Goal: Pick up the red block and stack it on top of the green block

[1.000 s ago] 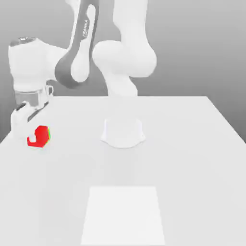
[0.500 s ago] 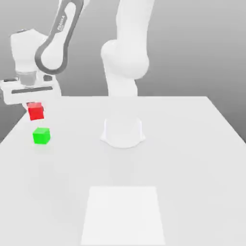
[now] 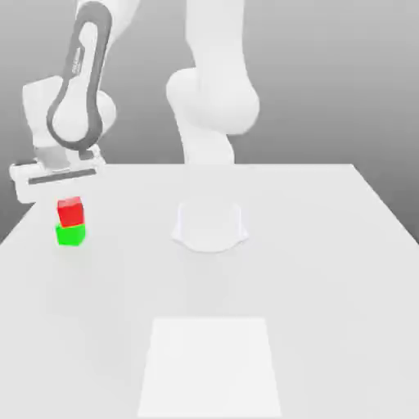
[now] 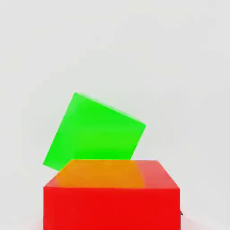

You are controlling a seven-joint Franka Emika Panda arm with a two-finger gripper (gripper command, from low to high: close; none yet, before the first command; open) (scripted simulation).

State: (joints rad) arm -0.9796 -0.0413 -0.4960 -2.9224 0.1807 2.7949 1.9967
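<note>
Gripper (image 3: 69, 199) is clenching the red block (image 3: 71, 212) from above, holding it directly over the green block (image 3: 70, 235) near the exterior view's left edge of the white table (image 3: 327, 270). Grey backdrop is rising behind; a paler rectangular patch (image 3: 210, 366) is lying at the table's near edge.

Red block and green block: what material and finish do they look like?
Red block: red, with an orange patch and a paler strip on the top face, like a reflection; no grain or markings. It looks like plain plastic or painted wood; the render leaves that open. Green block: an unmarked matte look in bright green, with crisp edges in the hand view.
</note>
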